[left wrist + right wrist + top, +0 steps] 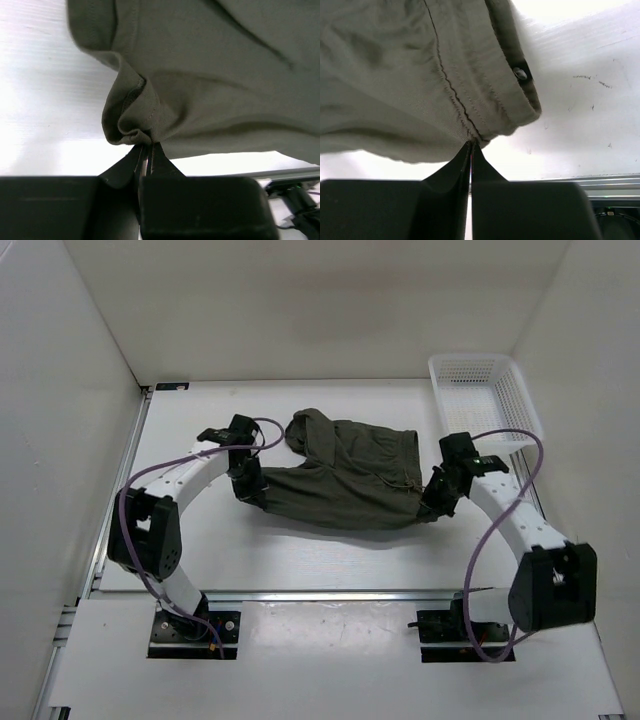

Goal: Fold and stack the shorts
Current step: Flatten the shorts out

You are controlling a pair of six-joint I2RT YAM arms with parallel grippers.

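The dark olive-green shorts point(345, 480) hang stretched between my two grippers above the table's middle, with one leg bunched toward the back left. My left gripper point(250, 490) is shut on the shorts' left edge; in the left wrist view the fabric point(200, 90) bunches at the closed fingertips point(146, 146). My right gripper point(432, 505) is shut on the right edge by the waistband; in the right wrist view a stitched seam of the shorts point(420, 75) runs down to the closed fingertips point(470, 145). A small metal eyelet point(520, 74) shows on the waistband.
A white plastic mesh basket point(482, 400) stands at the back right of the white table point(300, 560). White walls close in the left, back and right. A metal rail point(330, 593) runs along the near edge by the arm bases.
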